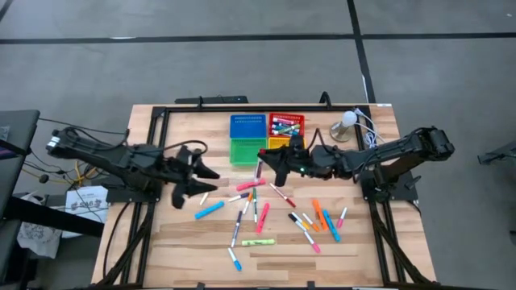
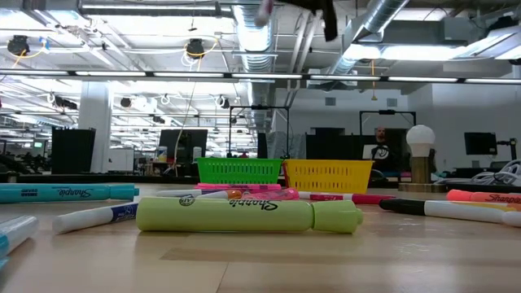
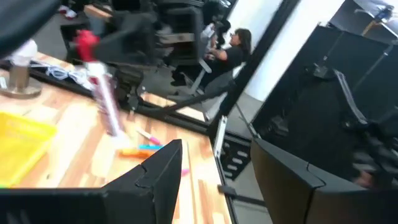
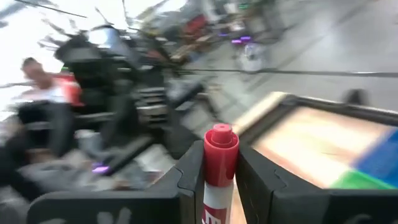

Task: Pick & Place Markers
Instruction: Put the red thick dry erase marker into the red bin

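Many coloured markers (image 1: 262,213) lie scattered on the wooden table (image 1: 363,242); in the low view a yellow-green one (image 2: 244,216) lies nearest. My right gripper (image 1: 264,159) is over the table's middle, next to the green tray (image 1: 244,151), shut on a white marker with a red cap (image 4: 221,146). The marker also shows in the left wrist view (image 3: 106,102). My left gripper (image 1: 203,171) is part open and empty above the table's left part. My right gripper pinches the white marker between its two fingers, on the red cap (image 4: 217,186) itself. The cap's top stands out past the fingertips. The marker is lifted clear of the table and hangs tilted, cap end up, with its lower end (image 3: 114,127) free.
Four small trays stand at the far middle: blue (image 1: 247,126), red (image 1: 287,123) with several markers in it, green and yellow (image 1: 279,142). A round white lamp (image 1: 347,121) with a cable stands at the far right. A person sits beyond the table (image 3: 233,46).
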